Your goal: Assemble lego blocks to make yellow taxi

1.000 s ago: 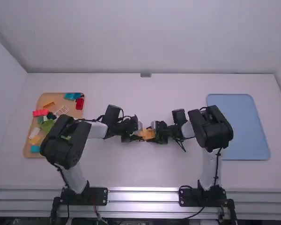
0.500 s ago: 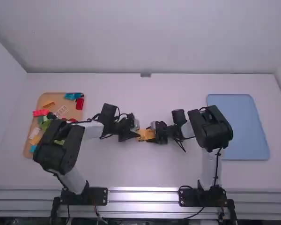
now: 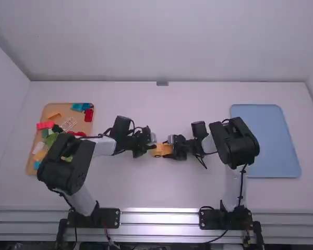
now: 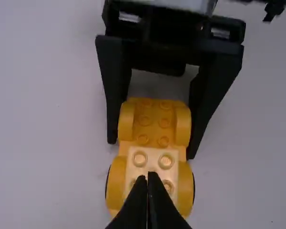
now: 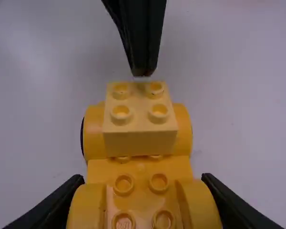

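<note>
Right end effector (image 3: pixel 168 150): pinching yellow chassis (image 5: pixel 140 171)
Chassis: glossy plastic, studded, rounded fenders (image 5: pixel 195 205), middle of bench (image 3: pixel 161 190)
Pale block (image 5: pixel 140 143): boxy, four studs, seated on chassis
Left end effector (image 3: pixel 152 148): pressed together near block
Bench: smooth, white

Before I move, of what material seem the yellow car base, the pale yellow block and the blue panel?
The yellow car base looks like smooth, slightly glossy plastic: moulded studs, soft highlights. The pale yellow block seems hard plastic too, satin, with straight edges and round studs. The blue panel could be matte plastic or rubber; its even, shineless surface leaves that open.
</note>
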Controlling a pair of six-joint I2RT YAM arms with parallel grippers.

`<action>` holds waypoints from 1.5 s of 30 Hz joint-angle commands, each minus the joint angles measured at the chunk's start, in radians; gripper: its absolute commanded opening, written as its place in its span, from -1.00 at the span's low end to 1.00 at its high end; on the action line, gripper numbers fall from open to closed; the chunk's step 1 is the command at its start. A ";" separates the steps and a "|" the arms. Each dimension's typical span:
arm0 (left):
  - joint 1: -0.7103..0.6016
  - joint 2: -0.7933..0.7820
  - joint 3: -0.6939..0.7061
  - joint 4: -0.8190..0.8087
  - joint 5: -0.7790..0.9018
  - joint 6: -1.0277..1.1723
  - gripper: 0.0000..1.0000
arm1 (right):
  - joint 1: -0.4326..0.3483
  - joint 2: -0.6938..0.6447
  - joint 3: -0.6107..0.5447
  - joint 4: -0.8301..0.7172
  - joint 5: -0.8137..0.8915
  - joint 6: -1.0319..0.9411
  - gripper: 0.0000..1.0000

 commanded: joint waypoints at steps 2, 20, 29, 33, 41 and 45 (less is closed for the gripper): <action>-0.011 0.048 -0.012 0.034 0.020 -0.048 -0.96 | 0.003 0.019 0.000 -0.002 -0.006 -0.002 0.00; -0.032 0.068 0.076 -0.071 0.063 0.010 -0.96 | 0.003 0.019 0.000 -0.002 -0.005 -0.002 0.01; -0.034 0.035 0.129 -0.127 0.071 0.007 -0.96 | 0.003 0.019 0.000 -0.001 -0.005 -0.002 0.01; -0.041 0.049 0.104 -0.148 0.066 0.037 -0.96 | 0.003 0.019 0.000 -0.001 -0.006 -0.002 0.01; -0.070 0.170 0.108 -0.106 0.001 -0.033 -0.96 | 0.003 0.019 0.000 -0.002 -0.006 -0.002 0.02; -0.059 0.180 0.112 -0.155 -0.014 0.000 -0.96 | 0.003 0.019 0.000 -0.002 -0.005 -0.002 0.02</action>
